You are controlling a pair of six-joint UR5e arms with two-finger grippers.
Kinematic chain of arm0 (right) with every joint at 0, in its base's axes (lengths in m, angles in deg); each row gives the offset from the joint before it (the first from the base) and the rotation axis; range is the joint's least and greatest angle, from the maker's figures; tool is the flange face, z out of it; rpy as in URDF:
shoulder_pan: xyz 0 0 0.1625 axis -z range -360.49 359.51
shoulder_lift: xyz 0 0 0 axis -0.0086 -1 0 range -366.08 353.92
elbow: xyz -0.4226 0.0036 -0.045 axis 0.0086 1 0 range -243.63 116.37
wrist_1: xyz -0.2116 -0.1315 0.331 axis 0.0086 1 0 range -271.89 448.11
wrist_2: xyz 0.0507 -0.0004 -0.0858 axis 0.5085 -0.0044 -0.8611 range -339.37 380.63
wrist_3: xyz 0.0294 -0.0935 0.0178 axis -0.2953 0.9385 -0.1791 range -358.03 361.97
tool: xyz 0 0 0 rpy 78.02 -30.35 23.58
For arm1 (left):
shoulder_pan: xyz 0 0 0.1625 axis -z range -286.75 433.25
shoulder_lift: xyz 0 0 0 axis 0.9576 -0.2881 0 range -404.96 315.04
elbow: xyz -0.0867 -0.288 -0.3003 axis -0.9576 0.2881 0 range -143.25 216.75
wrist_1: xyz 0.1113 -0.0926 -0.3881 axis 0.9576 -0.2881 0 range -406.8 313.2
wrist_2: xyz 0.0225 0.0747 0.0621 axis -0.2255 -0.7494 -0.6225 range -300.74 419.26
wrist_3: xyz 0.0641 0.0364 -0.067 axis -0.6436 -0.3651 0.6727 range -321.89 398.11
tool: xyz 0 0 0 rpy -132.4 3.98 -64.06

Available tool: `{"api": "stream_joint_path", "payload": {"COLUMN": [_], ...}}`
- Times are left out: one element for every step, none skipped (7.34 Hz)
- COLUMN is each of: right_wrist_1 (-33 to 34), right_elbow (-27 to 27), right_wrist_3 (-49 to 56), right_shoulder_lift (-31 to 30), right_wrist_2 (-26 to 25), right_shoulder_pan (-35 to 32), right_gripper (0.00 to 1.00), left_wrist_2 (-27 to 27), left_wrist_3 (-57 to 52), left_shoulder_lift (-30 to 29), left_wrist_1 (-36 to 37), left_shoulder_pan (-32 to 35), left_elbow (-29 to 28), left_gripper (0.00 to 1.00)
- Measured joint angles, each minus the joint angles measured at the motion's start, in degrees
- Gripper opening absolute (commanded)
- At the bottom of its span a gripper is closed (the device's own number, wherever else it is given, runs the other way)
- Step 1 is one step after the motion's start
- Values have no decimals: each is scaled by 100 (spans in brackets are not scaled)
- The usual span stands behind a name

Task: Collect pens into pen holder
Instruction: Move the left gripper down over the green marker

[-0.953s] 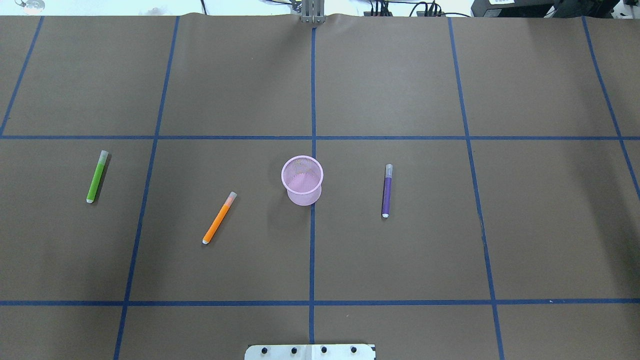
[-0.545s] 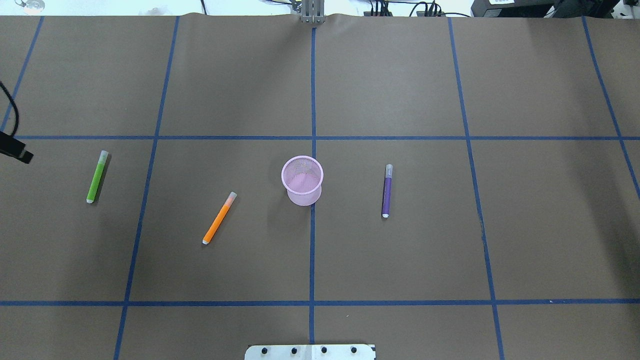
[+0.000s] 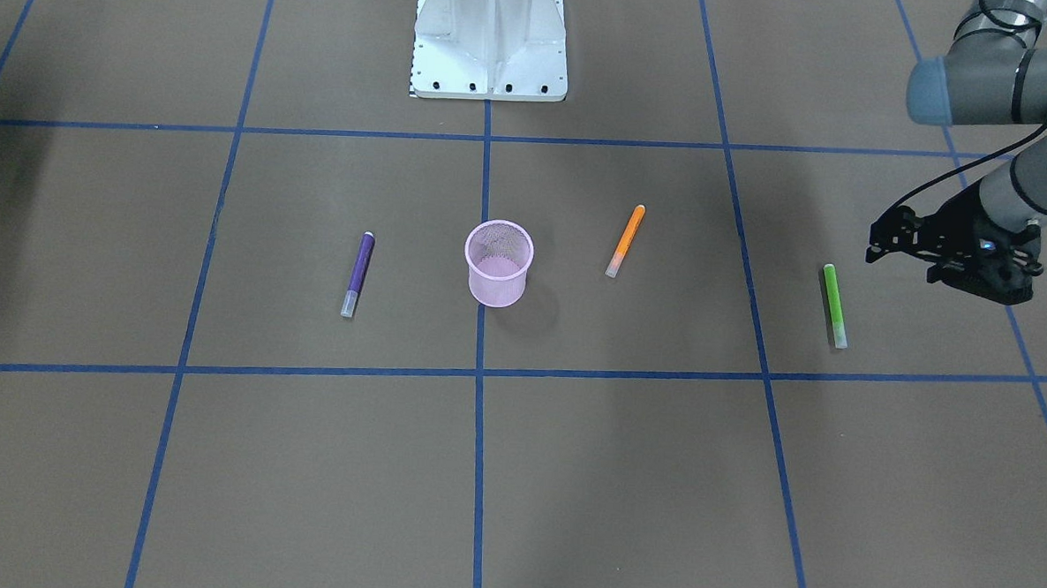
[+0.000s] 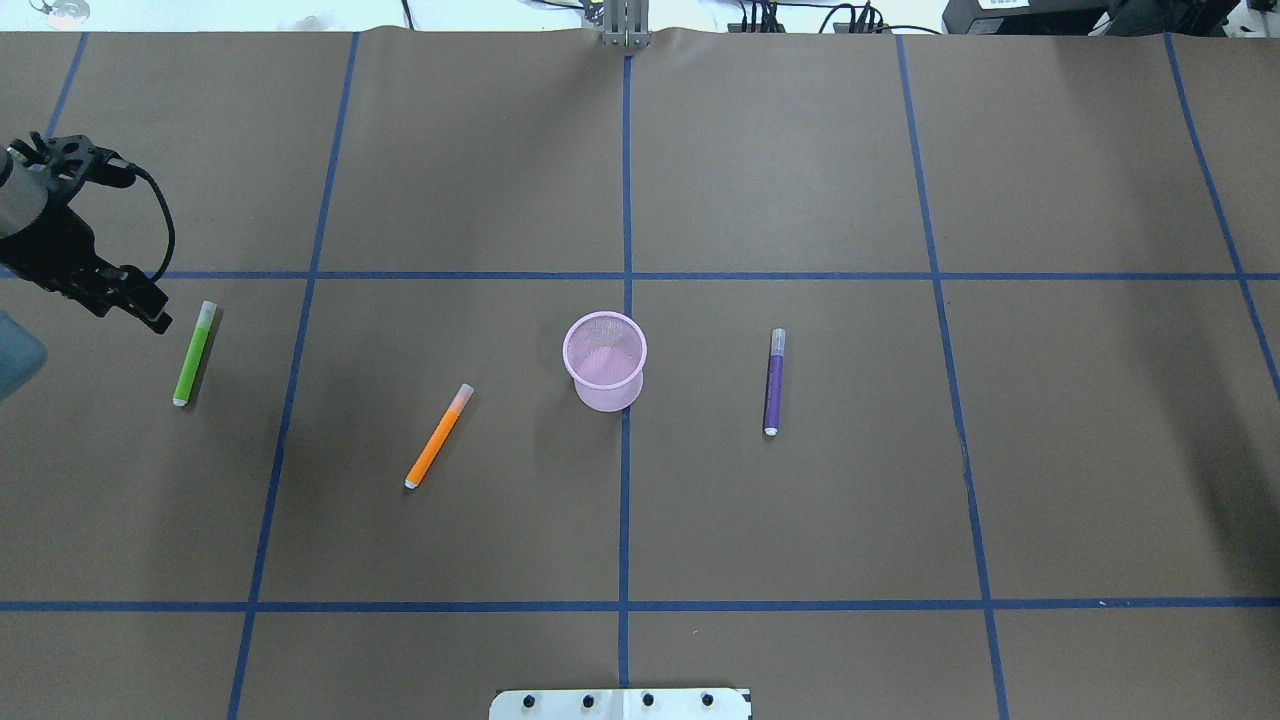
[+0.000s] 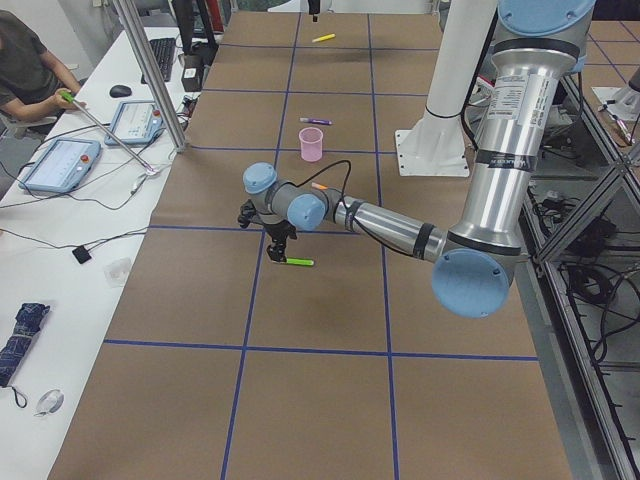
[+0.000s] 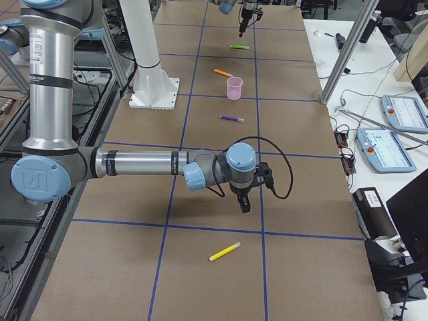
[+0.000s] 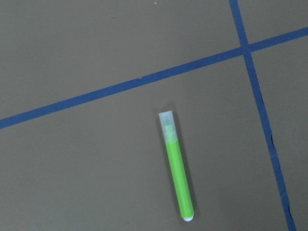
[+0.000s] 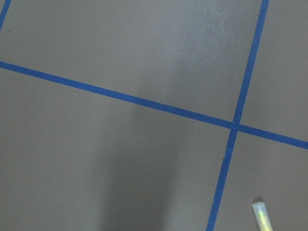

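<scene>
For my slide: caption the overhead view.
Left gripper beside green pen; orange pen and purple pen flank the pink pen holder.

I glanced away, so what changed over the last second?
The left gripper came in from the overhead view's left edge toward the green pen's capped end; nothing grasped. That pen, the orange pen, the purple pen and the pen holder stayed put.

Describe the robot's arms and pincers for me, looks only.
The left arm and right arm are silver-grey tubes with light-blue joint caps. The left pincer and right pincer are black, each with a black cable looping off the wrist.
</scene>
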Motion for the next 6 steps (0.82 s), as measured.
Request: {"api": "stream_joint_path", "payload": {"right_wrist_1": [0,0,0,-2,-6,-8], "right_elbow": [8,11,14,11,0,-15], "right_wrist_3": [-3,-4,-4,-2,2,2], "right_shoulder_lift": [3,5,3,3,6,8], "right_wrist_2": [24,33,37,38,38,38], "right_shoulder_pan": [45,80,107,121,125,127], "right_gripper": [99,99,99,99,99,99], "left_wrist_2": [-5,-12,-16,-12,4,17], "left_wrist_3": [-6,-9,-8,-7,15,70], "left_shoulder_lift": [-152,-245,-367,-499,-556,-588], "left_wrist_1": [92,133,149,152,160,214], "left_shoulder_pan": [-88,-217,-295,-326,-339,-343], "left_elbow": [-158,-295,-519,-778,-942,-1022], "left_gripper": [72,71,68,68,67,67]}}
